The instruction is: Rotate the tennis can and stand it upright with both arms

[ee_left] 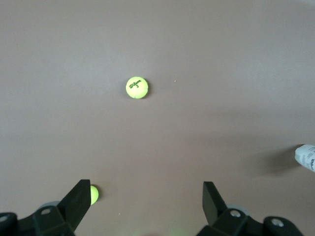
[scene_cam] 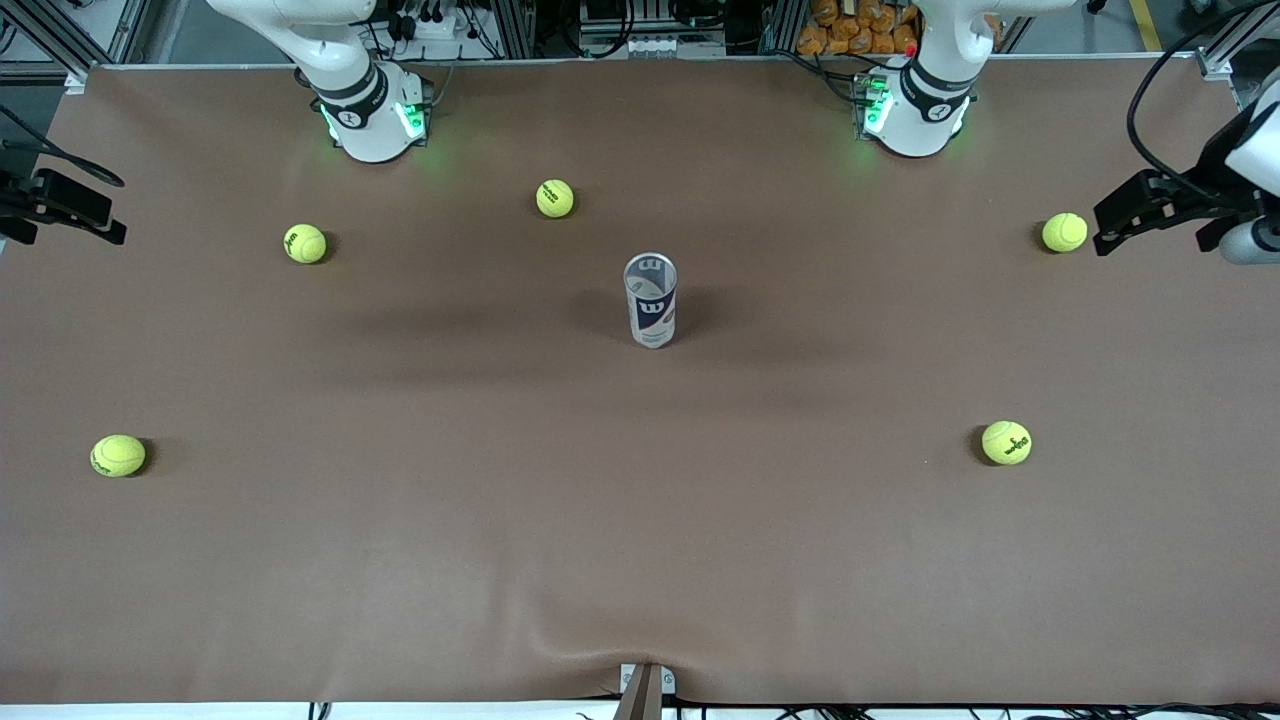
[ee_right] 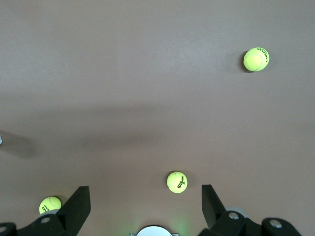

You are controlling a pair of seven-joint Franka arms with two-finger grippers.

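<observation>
The tennis can (scene_cam: 650, 300) stands upright in the middle of the table, with its white and navy label, white "W" logo and silver rim on top. Its edge also shows in the left wrist view (ee_left: 306, 157). My left gripper (ee_left: 146, 186) is open and empty, high over the table near the left arm's base (scene_cam: 915, 115), well apart from the can. My right gripper (ee_right: 145, 189) is open and empty, high over the table by the right arm's base (scene_cam: 370, 115). Both grippers show in the front view.
Several yellow-green tennis balls lie scattered on the brown table (scene_cam: 640, 520): one (scene_cam: 555, 198) near the can, others toward the table's ends (scene_cam: 305, 243) (scene_cam: 1063, 232) (scene_cam: 118, 455) (scene_cam: 1006, 442). My black grippers hang at both table ends.
</observation>
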